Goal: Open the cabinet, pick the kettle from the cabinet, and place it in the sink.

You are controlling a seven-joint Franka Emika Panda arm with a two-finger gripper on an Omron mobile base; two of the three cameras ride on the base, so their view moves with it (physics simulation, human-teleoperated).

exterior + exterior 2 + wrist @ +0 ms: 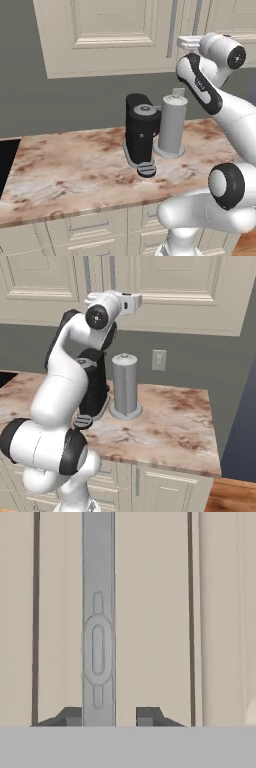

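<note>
The cream cabinet hangs over the counter with its doors closed. In the hand view its vertical silver bar handle runs straight up between my fingertips. My gripper straddles that bar: the left fingertip sits against it, and a narrow gap separates the bar from the right fingertip. From the base views the hand is raised against the lower part of the doors, beside the handles. The kettle is hidden behind the closed doors. The sink is out of view.
A black coffee machine and a tall grey cylinder stand on the marbled counter under the hand. A wall outlet is behind them. A dark surface begins at the counter's left end.
</note>
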